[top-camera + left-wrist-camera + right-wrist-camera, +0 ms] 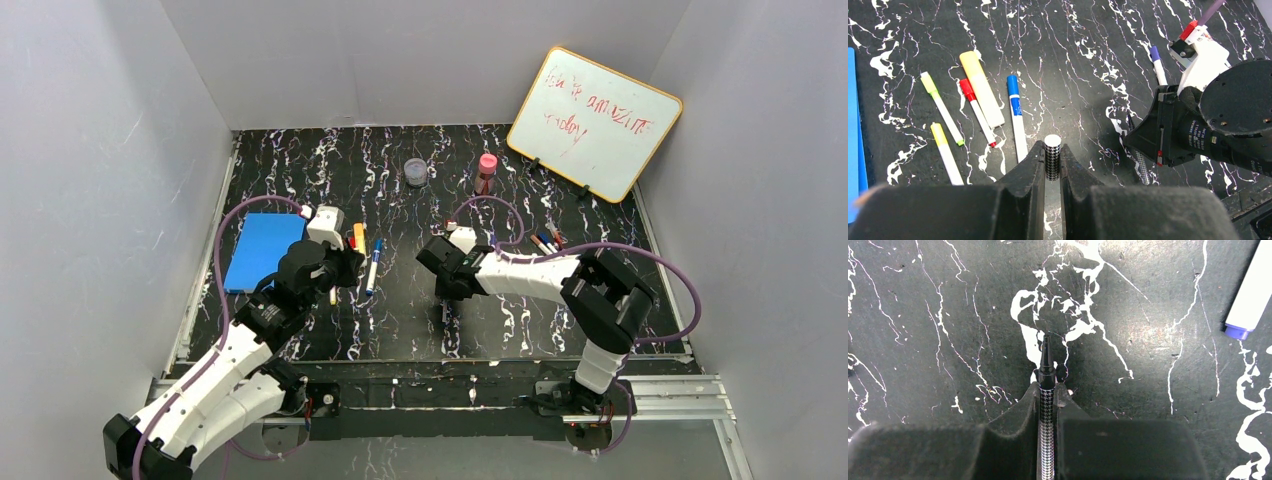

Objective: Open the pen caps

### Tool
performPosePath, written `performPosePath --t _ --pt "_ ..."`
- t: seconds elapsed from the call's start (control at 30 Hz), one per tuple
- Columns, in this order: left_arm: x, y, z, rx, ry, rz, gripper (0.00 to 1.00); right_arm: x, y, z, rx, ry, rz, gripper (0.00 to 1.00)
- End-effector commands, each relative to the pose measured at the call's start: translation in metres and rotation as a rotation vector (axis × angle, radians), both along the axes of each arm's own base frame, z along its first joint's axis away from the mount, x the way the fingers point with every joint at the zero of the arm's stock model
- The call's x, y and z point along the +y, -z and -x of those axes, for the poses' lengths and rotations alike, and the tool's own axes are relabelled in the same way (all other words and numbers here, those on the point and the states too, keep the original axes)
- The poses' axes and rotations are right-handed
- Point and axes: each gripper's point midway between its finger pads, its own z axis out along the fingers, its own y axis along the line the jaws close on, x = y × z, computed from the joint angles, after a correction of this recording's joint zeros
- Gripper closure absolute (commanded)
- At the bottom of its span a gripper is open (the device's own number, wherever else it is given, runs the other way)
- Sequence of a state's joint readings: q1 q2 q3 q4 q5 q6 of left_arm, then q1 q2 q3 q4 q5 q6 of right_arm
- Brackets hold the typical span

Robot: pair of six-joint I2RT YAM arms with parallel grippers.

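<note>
My left gripper [1051, 152] is shut on a stubby black-and-white checked pen cap [1052, 156] with a white end, held off its pen. The right gripper [1047, 390] is shut on the matching checked pen [1046, 412], whose bare black tip [1046, 355] points to the back. In the top view the left gripper [345, 268] and right gripper [445, 285] hang apart over the middle of the table. Capped pens lie left of the held cap: an orange-yellow highlighter [982, 90], a red-capped marker [977, 112], a blue-capped marker [1016, 117] and two yellow-ended ones [942, 107].
A purple-capped marker [1248, 300] lies to the right of the right gripper. More pens [545, 240] lie at the right. A blue pad [262, 250] is on the left, with a clear jar [415, 172], a pink-capped bottle [486, 172] and a whiteboard [595, 120] at the back.
</note>
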State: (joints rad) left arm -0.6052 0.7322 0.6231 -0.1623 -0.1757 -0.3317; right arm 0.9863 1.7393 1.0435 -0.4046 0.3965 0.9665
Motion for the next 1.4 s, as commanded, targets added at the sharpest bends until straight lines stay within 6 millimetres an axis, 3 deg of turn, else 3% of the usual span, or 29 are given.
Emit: performPosePath --t 0.0,0.2,0.93,1.07,1.2,1.37 --pt "0.001 -0.004 -0.002 -0.021 -0.004 -0.005 1.00 -0.010 0.008 0.001 0.010 0.032 0.053 0.84" --pt "0.001 -0.003 -0.002 -0.017 -0.003 -0.006 1.00 -0.014 0.013 0.005 0.026 0.022 0.066 0.77" --pt "-0.001 -0.001 -0.001 -0.007 0.007 -0.006 1.00 -0.015 0.018 0.012 0.055 0.008 0.066 0.73" --pt "-0.001 0.000 -0.001 -0.005 0.007 -0.008 1.00 -0.008 -0.003 0.006 0.023 0.011 0.025 0.64" --pt "-0.001 0.000 -0.002 -0.003 0.006 -0.011 1.00 -0.001 -0.044 -0.008 -0.061 0.018 -0.025 0.55" --pt "0.000 0.006 -0.005 0.012 -0.014 -0.022 1.00 0.001 -0.108 -0.022 -0.188 -0.001 -0.084 0.54"
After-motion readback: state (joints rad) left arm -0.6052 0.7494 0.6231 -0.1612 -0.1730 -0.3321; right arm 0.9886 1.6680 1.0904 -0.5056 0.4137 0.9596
